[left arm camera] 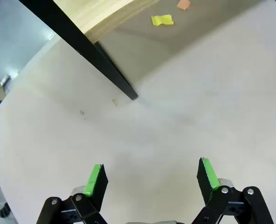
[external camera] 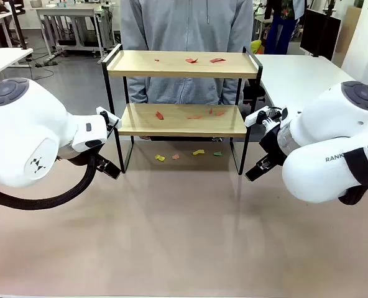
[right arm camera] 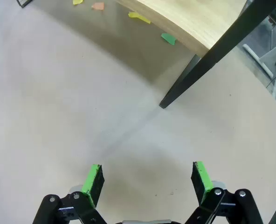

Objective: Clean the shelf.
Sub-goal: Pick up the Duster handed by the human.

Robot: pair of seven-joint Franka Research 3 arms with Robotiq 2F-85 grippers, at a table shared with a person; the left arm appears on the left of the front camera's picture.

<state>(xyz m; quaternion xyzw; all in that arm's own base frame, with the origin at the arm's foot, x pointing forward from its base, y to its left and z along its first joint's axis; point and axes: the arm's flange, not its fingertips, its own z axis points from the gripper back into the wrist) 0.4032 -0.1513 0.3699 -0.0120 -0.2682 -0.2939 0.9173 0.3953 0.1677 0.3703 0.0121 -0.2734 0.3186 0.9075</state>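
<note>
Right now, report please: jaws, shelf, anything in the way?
Left jaws open, empty; right jaws open, empty. Shelf not clean: coloured scraps on both boards, more on table beneath. Person stands behind shelf.

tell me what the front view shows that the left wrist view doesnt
Front view adds: both boards of the shelf, red scraps on each, and the person standing behind it. Left wrist view adds: the left gripper, jaws open, above bare table. Shared: the shelf's black front leg, plus the yellow scrap and orange scrap on the table beneath the shelf.
</note>
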